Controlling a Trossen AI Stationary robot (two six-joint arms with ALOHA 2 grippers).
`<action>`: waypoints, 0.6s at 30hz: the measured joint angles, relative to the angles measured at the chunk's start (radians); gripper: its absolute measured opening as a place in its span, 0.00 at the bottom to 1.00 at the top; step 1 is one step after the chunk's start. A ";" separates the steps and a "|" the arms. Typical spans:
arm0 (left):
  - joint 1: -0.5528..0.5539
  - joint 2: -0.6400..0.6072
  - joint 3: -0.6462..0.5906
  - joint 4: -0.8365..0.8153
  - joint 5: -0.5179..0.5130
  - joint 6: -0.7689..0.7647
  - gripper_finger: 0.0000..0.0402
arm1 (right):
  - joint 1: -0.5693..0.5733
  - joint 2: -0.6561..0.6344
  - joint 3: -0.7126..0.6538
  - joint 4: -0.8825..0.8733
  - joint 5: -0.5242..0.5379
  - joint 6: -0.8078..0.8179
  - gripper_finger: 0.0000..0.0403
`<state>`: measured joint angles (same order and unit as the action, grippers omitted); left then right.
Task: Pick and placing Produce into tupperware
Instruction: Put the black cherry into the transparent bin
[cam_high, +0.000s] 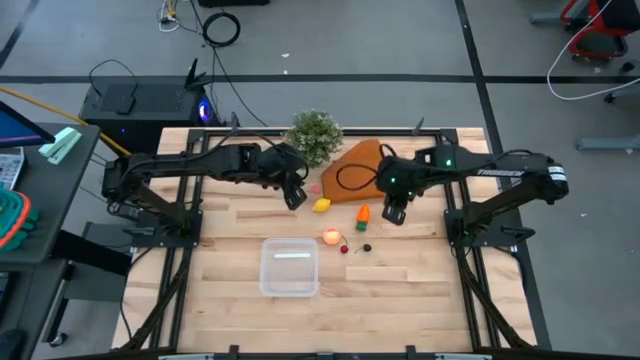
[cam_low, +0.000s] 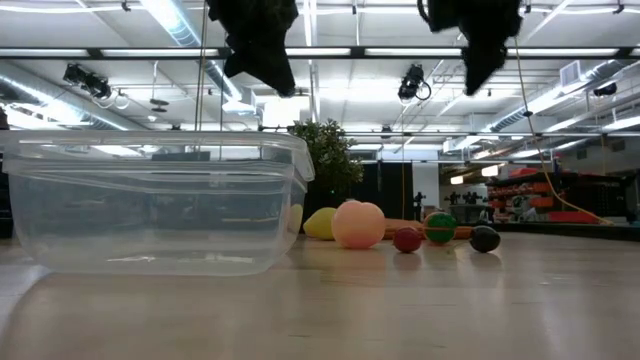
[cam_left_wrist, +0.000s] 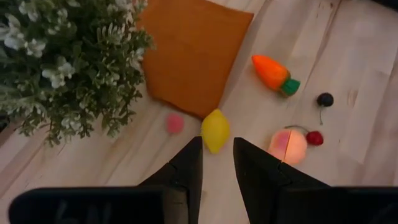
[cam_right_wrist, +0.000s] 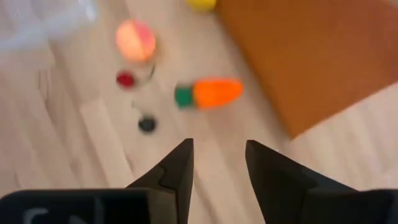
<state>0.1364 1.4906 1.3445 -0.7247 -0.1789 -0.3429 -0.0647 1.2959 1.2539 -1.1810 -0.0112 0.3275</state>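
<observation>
Left pincer (cam_left_wrist: 217, 165), released, hovers just short of the small yellow plastic lemon (cam_left_wrist: 215, 129); right pincer (cam_right_wrist: 219, 163), also released, hangs near the orange carrot (cam_right_wrist: 211, 93).

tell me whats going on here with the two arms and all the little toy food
Two robot arms hang above a wooden table, each with an open pincer and nothing held. The left pincer is over the yellow lemon; the right pincer is near the orange carrot. The peach ball, a red piece and a dark piece lie loose on the table. The clear tupperware sits nearer the front edge with no produce in it yet.
</observation>
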 joint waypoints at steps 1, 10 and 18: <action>0.000 0.000 0.000 -0.017 -0.001 0.012 0.24 | 0.008 -0.012 -0.038 0.006 -0.011 0.018 0.30; 0.000 0.000 0.000 -0.121 -0.026 0.069 0.24 | 0.152 -0.172 -0.398 0.357 -0.075 0.308 0.30; 0.001 0.000 0.000 -0.135 -0.037 0.127 0.22 | 0.279 -0.072 -0.458 0.527 -0.089 0.285 0.30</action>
<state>0.1379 1.4904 1.3445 -0.8593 -0.2162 -0.2156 0.2141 1.2238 0.7957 -0.6537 -0.1001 0.6122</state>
